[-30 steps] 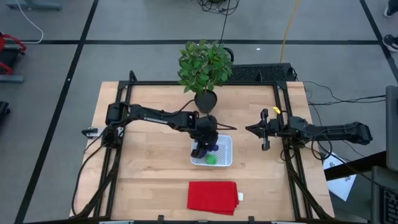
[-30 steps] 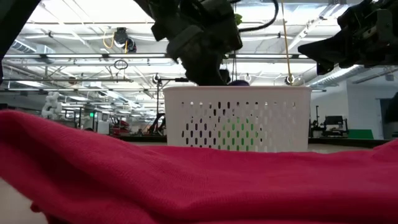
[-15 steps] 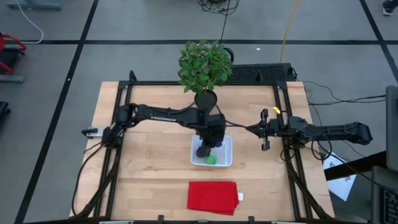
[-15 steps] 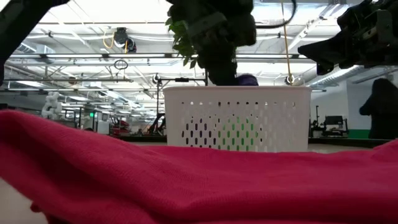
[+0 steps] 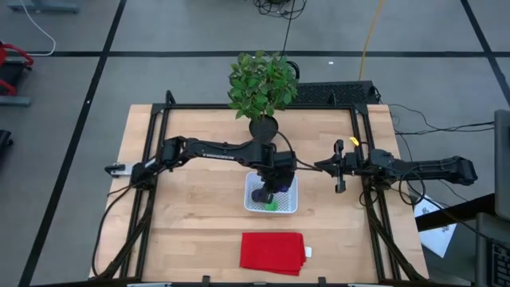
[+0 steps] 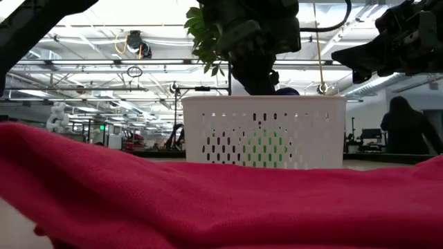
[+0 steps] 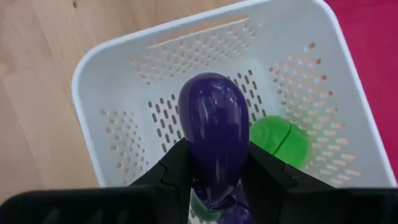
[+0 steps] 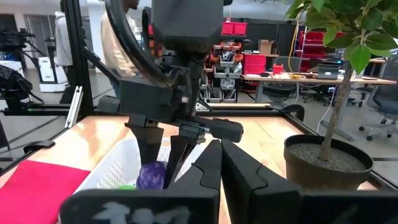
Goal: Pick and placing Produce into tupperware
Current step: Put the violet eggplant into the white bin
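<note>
The white perforated tupperware basket (image 5: 290, 209) (image 6: 263, 131) (image 7: 93, 68) stands on the table's middle. The green round piece (image 7: 281, 140) (image 5: 271, 205) lies on its bottom. My left gripper (image 5: 272, 190) (image 7: 214, 171) hangs over the basket, shut on the elongated dark purple piece (image 7: 214, 130) (image 6: 285, 90) (image 8: 151, 175). I cannot make out the roundish purple piece for sure. My right gripper (image 5: 320, 166) (image 8: 221, 149) waits to the basket's right, shut and holding nothing. My left gripper pinches the elongated purple piece between its two fingers (image 7: 177, 168), one on each long side near the stem end (image 7: 211, 186). The fingers come from above, pointing down and lying along the piece. The piece is lifted clear above the basket floor, its rounded end (image 7: 211, 93) pointing away from the fingers.
A potted leafy plant (image 5: 261, 84) (image 8: 323, 158) stands just beyond the basket's far side. A flat red cloth (image 5: 272, 252) (image 6: 208, 200) lies by the near edge. Bare wood stretches to the basket's left. A person (image 6: 405, 124) stands in the room behind.
My left gripper has moved the elongated purple piece slightly toward the table's right, still over the basket, staying shut on it. A person has walked into view in the room behind.
</note>
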You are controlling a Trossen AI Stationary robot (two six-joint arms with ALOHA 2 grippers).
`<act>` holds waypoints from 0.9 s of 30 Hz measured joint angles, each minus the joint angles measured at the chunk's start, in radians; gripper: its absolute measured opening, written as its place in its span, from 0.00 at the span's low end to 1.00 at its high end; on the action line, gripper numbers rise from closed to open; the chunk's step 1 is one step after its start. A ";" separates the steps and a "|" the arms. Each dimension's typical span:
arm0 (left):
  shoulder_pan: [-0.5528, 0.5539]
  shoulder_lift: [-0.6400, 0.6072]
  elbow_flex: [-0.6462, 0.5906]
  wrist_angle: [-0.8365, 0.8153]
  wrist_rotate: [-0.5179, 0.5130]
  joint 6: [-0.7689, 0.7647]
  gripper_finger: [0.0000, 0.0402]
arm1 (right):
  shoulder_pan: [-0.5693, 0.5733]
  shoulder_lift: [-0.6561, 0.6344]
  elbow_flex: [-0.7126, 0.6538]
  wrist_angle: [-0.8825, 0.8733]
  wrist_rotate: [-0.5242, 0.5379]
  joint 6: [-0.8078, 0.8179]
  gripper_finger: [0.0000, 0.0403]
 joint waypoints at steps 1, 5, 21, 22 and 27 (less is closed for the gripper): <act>0.000 0.000 -0.001 0.001 0.000 0.007 0.27 | 0.000 0.000 0.000 0.000 0.000 0.000 0.00; 0.006 0.000 -0.002 0.027 0.000 0.012 0.27 | 0.000 0.000 0.000 0.000 0.000 0.000 0.00; 0.007 0.043 -0.003 0.061 -0.066 0.052 0.27 | 0.000 0.002 0.000 -0.010 0.000 0.000 0.00; 0.005 0.043 -0.003 0.067 -0.081 0.064 0.27 | 0.000 0.002 0.000 -0.010 0.000 0.000 0.00; -0.011 0.043 -0.003 0.078 -0.115 0.146 0.27 | 0.000 0.002 0.000 -0.012 0.000 0.002 0.00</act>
